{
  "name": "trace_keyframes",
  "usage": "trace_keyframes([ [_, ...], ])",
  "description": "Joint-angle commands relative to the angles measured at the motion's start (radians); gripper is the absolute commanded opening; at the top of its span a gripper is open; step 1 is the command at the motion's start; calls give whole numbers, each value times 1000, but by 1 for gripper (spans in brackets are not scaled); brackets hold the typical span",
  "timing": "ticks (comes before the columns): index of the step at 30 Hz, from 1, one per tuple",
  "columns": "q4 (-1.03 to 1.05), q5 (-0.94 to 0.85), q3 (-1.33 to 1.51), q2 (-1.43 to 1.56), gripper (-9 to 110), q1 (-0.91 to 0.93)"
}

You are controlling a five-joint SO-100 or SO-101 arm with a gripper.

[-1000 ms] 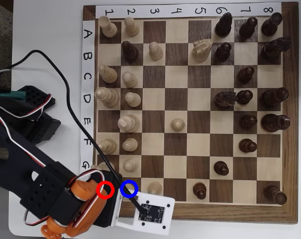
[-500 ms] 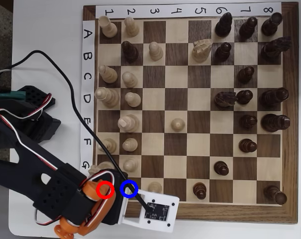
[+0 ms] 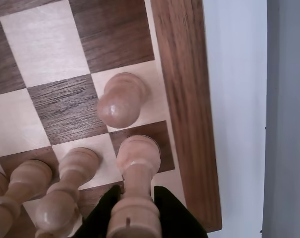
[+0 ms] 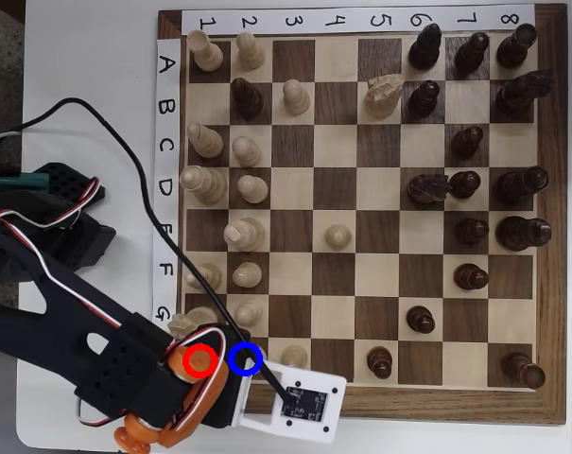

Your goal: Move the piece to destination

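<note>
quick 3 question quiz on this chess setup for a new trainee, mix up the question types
1. True or false: in the overhead view, the blue ring marks a square in row H, column 2.
2. In the overhead view, the pale knight stands in which column? a) 3 b) 5 c) 8
3. In the wrist view, what stands between the fingers of the gripper?

Key: 1 true. 2 b. 3 a pale piece, with one dark finger on each side of it. Whether the gripper is clamped on it cannot be told.
</note>
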Motion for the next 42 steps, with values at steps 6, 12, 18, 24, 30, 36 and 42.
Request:
trace_keyframes([
  [6, -17, -9, 9, -8, 0, 26],
  [12, -21, -15, 14, -17, 0, 35],
  [18, -48, -25, 44, -6, 0, 37],
  [24, -61, -31, 54, -6, 0, 40],
  [30, -77, -38, 74, 0, 0, 40],
  [36, -80, -51, 86, 6, 2, 44],
  [42, -74, -67, 94, 12, 8, 44],
])
